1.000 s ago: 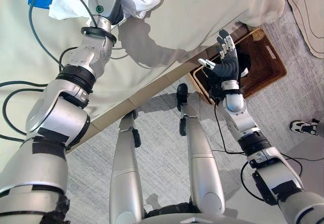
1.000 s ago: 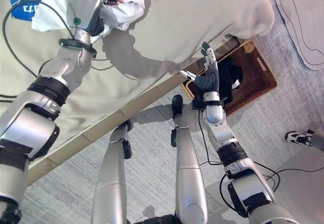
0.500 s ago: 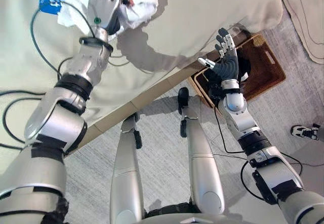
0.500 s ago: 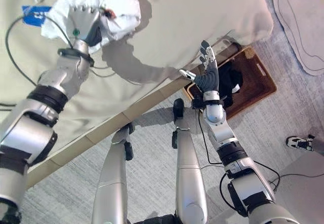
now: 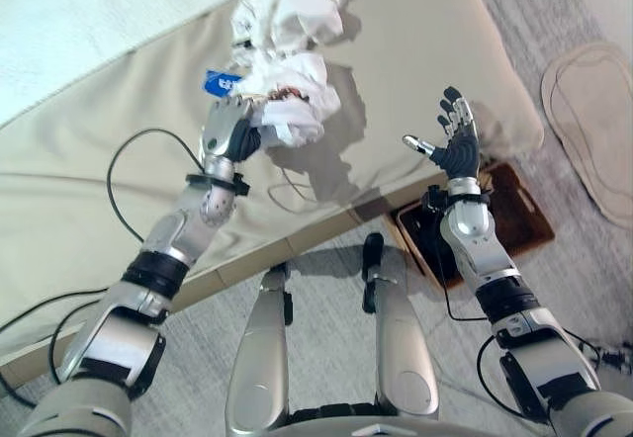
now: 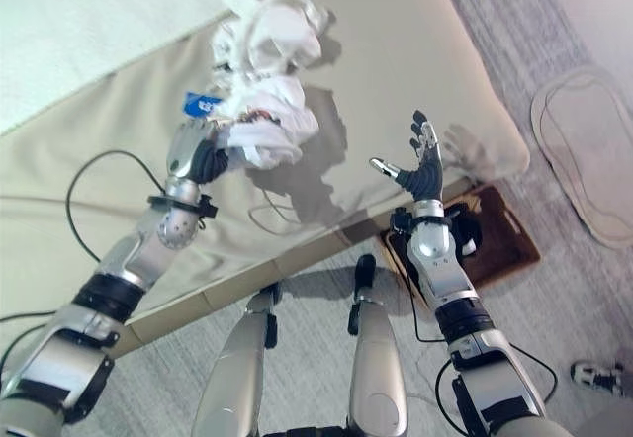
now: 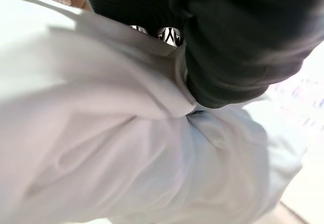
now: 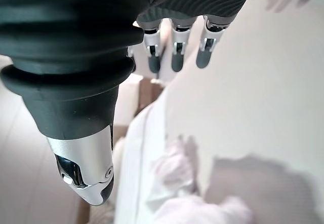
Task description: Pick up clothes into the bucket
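On the floor at the bed's foot sat the brown woven basket (image 5: 519, 224), dark clothing lying in it, and just above it the right hand (image 5: 456, 145) was raised with fingers spread and nothing in it. Farther off, the left hand (image 5: 227, 132) was curled into the lower edge of a bunched white garment (image 6: 262, 126), lifted above the beige bed (image 5: 415, 51), with another crumpled white garment (image 5: 292, 7) beyond.
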Controlling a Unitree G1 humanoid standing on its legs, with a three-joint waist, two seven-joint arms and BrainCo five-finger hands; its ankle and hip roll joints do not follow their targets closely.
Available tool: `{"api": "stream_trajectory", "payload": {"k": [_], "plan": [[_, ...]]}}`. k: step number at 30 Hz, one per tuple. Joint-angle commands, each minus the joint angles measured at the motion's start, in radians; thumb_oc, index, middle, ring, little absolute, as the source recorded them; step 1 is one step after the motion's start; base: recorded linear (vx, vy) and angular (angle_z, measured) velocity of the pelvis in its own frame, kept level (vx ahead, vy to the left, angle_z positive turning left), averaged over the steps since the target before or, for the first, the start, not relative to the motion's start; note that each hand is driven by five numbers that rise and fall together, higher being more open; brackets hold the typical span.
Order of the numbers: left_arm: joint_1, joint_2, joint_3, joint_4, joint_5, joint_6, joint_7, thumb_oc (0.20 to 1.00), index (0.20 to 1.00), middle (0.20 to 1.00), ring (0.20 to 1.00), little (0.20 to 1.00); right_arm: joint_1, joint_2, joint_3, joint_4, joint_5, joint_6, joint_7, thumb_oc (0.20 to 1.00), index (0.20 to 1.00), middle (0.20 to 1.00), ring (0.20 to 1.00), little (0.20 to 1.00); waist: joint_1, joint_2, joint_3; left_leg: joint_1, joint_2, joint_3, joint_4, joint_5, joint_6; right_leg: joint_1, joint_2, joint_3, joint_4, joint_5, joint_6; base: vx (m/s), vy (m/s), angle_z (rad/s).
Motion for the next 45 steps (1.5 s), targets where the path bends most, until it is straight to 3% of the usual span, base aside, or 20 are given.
{"api": "stream_trajectory", "payload": {"k": [1, 6, 8, 13, 20, 22, 37, 42, 45], "plan": [[0.061, -0.042, 0.062, -0.110, -0.104, -0.109, -0.046, 0.200, 0.200, 0.200, 0.200, 0.200, 0.045, -0.029, -0.031, -0.041, -0.095, -0.004, 0.006, 1.000, 1.000, 1.000, 1.000, 1.000, 0.007, 0.003, -0.128, 0.046, -0.013, 0.040, 0.020, -0.064, 0.011, 0.105, -0.034, -0.038, -0.134, 0.093, 0.049, 0.15, -0.035, 0.08], [0.119, -0.055, 0.086, -0.187, -0.217, -0.162, -0.096, 0.200, 0.200, 0.200, 0.200, 0.200, 0.051, -0.075, 0.008, -0.023, -0.243, 0.031, 0.005, 1.000, 1.000, 1.000, 1.000, 1.000, 0.015, 0.003, -0.160, 0.107, -0.006, 0.034, -0.029, -0.053, 0.006, 0.165, -0.025, -0.055, -0.175, 0.099, 0.052, 0.08, -0.010, 0.10], [0.151, -0.051, 0.086, -0.259, -0.324, -0.214, -0.145, 0.200, 0.200, 0.200, 0.200, 0.200, 0.029, -0.143, 0.080, -0.007, -0.407, 0.055, 0.010, 1.000, 1.000, 1.000, 1.000, 1.000, 0.027, 0.002, -0.192, 0.154, 0.005, 0.031, -0.052, -0.057, -0.001, 0.214, -0.015, -0.062, -0.200, 0.096, 0.053, 0.13, -0.018, 0.04], [0.165, 0.011, 0.055, -0.398, -0.474, -0.256, -0.256, 0.200, 0.200, 0.200, 0.200, 0.200, -0.009, -0.214, 0.204, -0.053, -0.438, 0.030, 0.111, 1.000, 1.000, 1.000, 1.000, 1.000, 0.034, -0.009, -0.250, 0.217, 0.009, 0.036, -0.078, -0.057, -0.002, 0.274, -0.004, -0.069, -0.237, 0.103, 0.056, 0.11, 0.001, 0.00], [0.159, 0.009, 0.058, -0.407, -0.563, -0.250, -0.309, 0.200, 0.200, 0.200, 0.200, 0.200, 0.014, -0.244, 0.263, -0.141, -0.398, 0.013, 0.223, 1.000, 1.000, 1.000, 1.000, 1.000, 0.032, -0.010, -0.291, 0.284, 0.012, 0.043, -0.102, -0.066, 0.001, 0.329, 0.004, -0.068, -0.254, 0.095, 0.057, 0.08, 0.004, -0.04], [0.154, 0.007, 0.051, -0.399, -0.559, -0.240, -0.331, 0.200, 0.200, 0.200, 0.200, 0.200, 0.039, -0.218, 0.286, -0.157, -0.355, 0.011, 0.281, 1.000, 1.000, 1.000, 1.000, 1.000, 0.034, -0.007, -0.308, 0.309, 0.010, 0.043, -0.114, -0.068, 0.002, 0.353, 0.007, -0.070, -0.260, 0.088, 0.056, 0.09, 0.004, -0.04], [0.149, 0.006, 0.038, -0.418, -0.477, -0.211, -0.365, 0.200, 0.200, 0.200, 0.200, 0.200, 0.159, -0.007, 0.327, -0.176, -0.120, 0.056, 0.417, 1.000, 1.000, 1.000, 1.000, 1.000, 0.033, 0.003, -0.364, 0.381, 0.015, 0.052, -0.150, -0.073, 0.002, 0.417, 0.011, -0.076, -0.287, 0.077, 0.057, 0.04, 0.002, -0.01], [0.165, -0.015, 0.020, -0.433, -0.473, -0.207, -0.380, 0.200, 0.200, 0.200, 0.200, 0.200, 0.157, 0.025, 0.346, -0.168, -0.104, 0.070, 0.419, 1.000, 1.000, 1.000, 1.000, 1.000, 0.034, 0.002, -0.373, 0.394, 0.019, 0.055, -0.157, -0.074, 0.003, 0.428, 0.013, -0.076, -0.292, 0.076, 0.057, 0.01, -0.002, -0.01], [0.170, -0.034, 0.005, -0.448, -0.467, -0.199, -0.375, 0.200, 0.200, 0.200, 0.200, 0.200, 0.152, 0.076, 0.346, -0.131, -0.114, 0.081, 0.369, 1.000, 1.000, 1.000, 1.000, 1.000, 0.035, 0.003, -0.380, 0.400, 0.020, 0.056, -0.160, -0.076, 0.004, 0.433, 0.014, -0.076, -0.299, 0.078, 0.057, 0.00, 0.000, 0.00]]}}
